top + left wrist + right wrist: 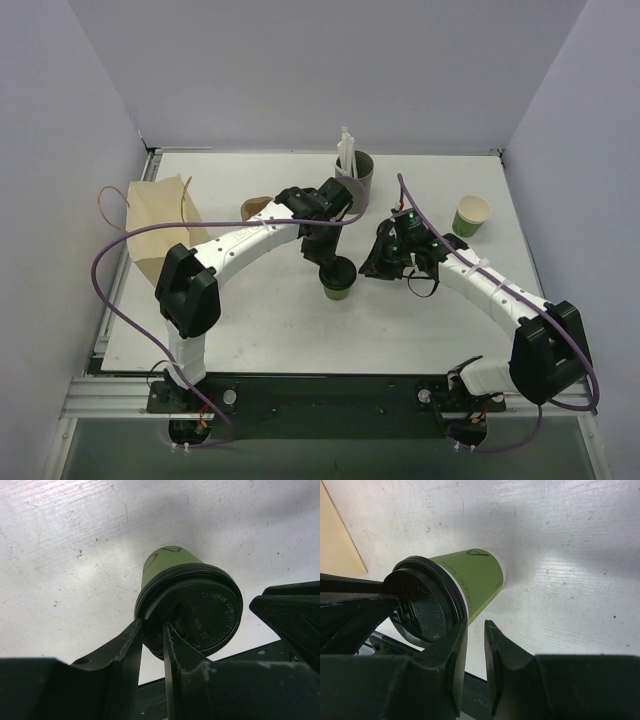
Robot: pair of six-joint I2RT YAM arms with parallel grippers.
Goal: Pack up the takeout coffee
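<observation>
green cup point(167, 560), black lid point(200, 612)
</observation>
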